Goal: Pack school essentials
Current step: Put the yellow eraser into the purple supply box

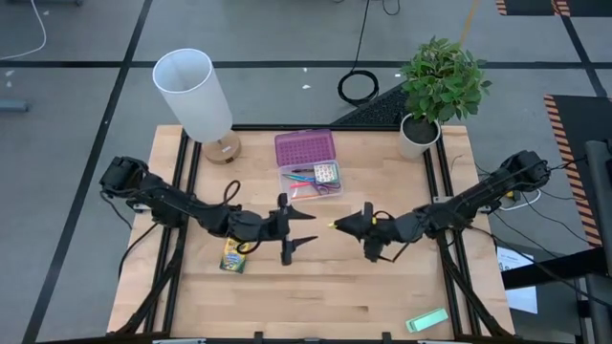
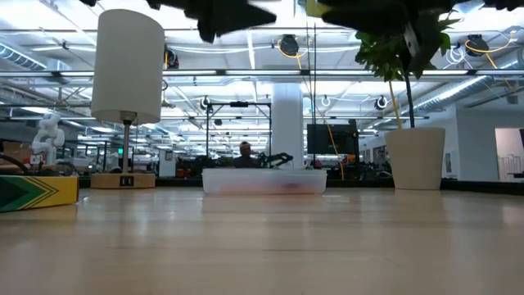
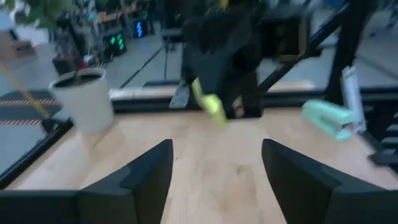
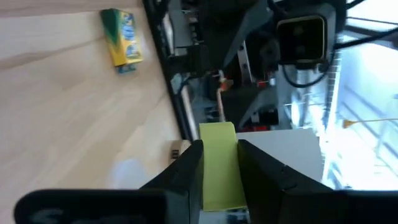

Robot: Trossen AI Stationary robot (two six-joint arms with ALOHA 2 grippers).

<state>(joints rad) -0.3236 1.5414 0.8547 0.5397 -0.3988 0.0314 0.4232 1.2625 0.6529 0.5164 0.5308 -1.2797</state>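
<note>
From above, the right hand (image 1: 337, 225) is seen clenched on a tiny yellow block (image 1: 332, 225), below the open stationery set (image 1: 309, 177); the left hand (image 1: 304, 227) is spread empty, right of the crayon box (image 1: 232, 255) on the desk (image 1: 316, 296). In the right wrist view, the block (image 4: 219, 163) is pinched between the fingers (image 4: 186, 171).

One camera hangs high above the wooden table (image 1: 316, 287) and looks straight down on all of it. Another sits low at the table top, near the front edge, and looks flat across to the white lamp (image 2: 127, 70) and the room behind. Each arm has a camera by its fingers, looking along them at the other arm, very near. Both table cameras see the lamp.
</note>
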